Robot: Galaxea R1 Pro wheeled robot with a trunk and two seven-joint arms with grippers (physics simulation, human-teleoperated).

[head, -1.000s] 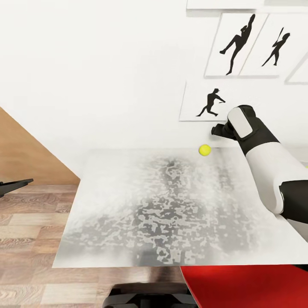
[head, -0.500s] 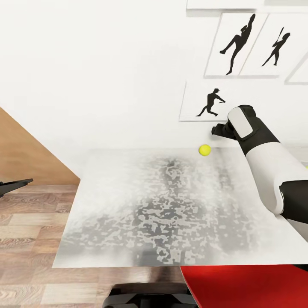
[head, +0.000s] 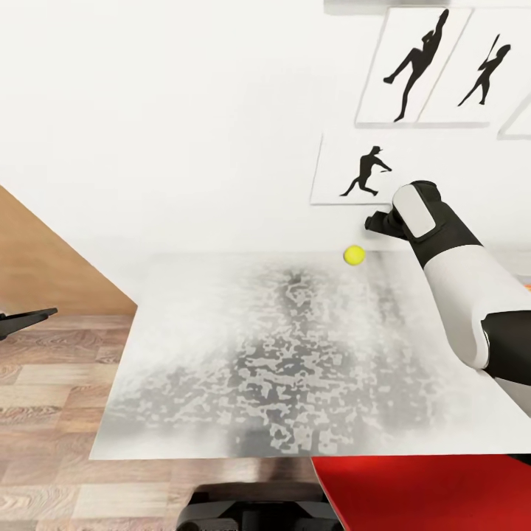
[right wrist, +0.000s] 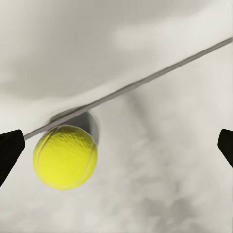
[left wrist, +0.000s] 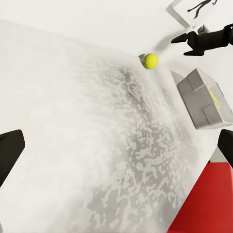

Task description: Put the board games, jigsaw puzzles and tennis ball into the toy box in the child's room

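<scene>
Now, at the far left of the head view you see a dark tip of the left end effector (head: 26,318) over the wood-plank floor (head: 51,413), beside the worktop (head: 221,346). In the left wrist view its two black fingertips (left wrist: 10,151) stand at opposite edges of the picture, so this end effector is spread wide and holds nothing. The worktop is pale with a mottled grey patch in the middle, and its back edge meets the white wall (head: 184,110). Moving to the right, the tennis ball (head: 354,254) lies on the worktop close to that back edge, just below a picture of a batter in black silhouette (head: 366,175). Two more silhouette pictures (head: 442,66) hang higher on the wall. Your right end effector (head: 376,221) is just beside the ball, a little above and to the right of it, with no contact. In the right wrist view the ball (right wrist: 65,156) sits between the two dark fingertips (right wrist: 11,148), nearer to one of them, and the fingers are far apart, so this end effector is also wide and empty. The left wrist view shows the toy box (left wrist: 204,99), pale grey, on the worktop past the ball, with something yellow inside. At the lower right a red surface (head: 420,490) lies under the worktop edge.
</scene>
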